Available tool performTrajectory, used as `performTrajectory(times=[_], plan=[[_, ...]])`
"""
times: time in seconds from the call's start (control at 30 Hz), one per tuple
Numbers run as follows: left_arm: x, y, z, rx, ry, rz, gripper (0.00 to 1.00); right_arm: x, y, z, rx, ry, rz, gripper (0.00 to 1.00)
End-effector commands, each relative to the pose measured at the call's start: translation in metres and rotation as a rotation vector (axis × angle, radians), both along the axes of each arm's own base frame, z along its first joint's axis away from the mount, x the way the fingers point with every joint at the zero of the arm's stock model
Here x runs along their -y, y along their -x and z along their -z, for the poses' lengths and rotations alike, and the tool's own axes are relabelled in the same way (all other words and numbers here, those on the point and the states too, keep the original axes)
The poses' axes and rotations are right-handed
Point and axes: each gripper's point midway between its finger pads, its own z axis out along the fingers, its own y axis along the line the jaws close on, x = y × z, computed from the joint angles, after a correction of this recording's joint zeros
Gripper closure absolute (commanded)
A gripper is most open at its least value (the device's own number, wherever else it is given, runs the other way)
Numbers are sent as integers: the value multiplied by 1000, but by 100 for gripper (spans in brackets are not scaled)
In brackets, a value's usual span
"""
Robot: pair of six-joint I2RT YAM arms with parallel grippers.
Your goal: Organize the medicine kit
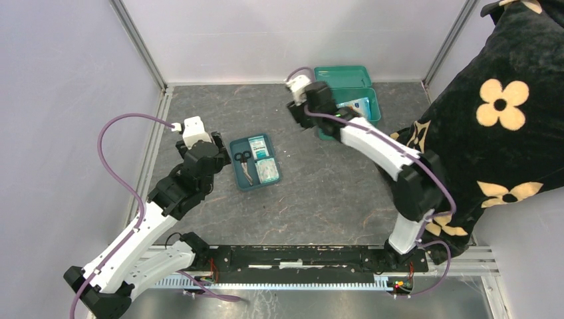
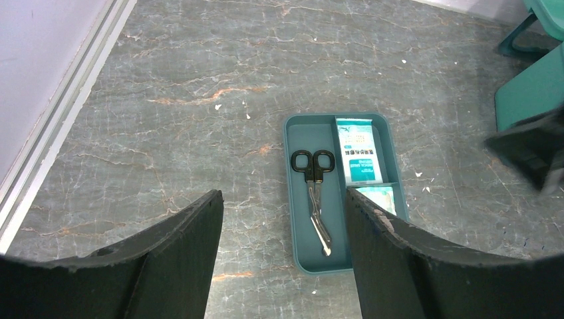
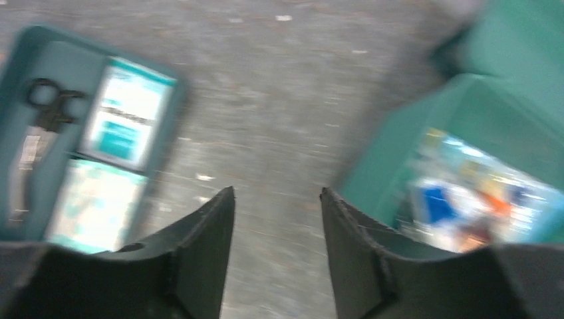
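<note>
Medicine kit (image 1: 342,76) sits at the far right of the table (image 1: 319,193), lid thrown open toward the back wall, long axis running left to right, packets showing inside. Right gripper (image 3: 276,219) hovers just off its near-left corner, arm stretched forward, fingers parted with nothing between them. Left gripper (image 2: 282,226) hangs beside the tray (image 2: 290,199) holding scissors (image 2: 316,193), arm bent, jaws wide, empty.

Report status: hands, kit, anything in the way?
Left hand open, empty, short of tray. Right hand open, empty, beside medicine kit. Kit lid up, items inside. No obstruction seen.
</note>
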Motion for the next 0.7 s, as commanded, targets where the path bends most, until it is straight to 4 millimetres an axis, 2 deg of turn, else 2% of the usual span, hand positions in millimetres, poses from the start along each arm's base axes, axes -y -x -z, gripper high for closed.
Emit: performTrajectory(times=[0.0,0.1,0.17,0.27,0.43,0.67], plan=[[0,-5,-7,26,9,-11,26,73,-2,-46,151,200,-116,33],[1,-7,-5,20,11,-8,26,95,-1,-42,152,347,-207,17],[2,-8,-4,12,11,-4,26,103,-2,-31,124,420,-280,14],[1,-8,-2,7,9,-3,26,116,-7,-11,57,499,-351,13],[1,-8,-2,8,8,-5,26,134,-20,10,-2,550,-389,14],[2,-9,0,2,4,2,26,133,-39,26,-7,534,-420,17]])
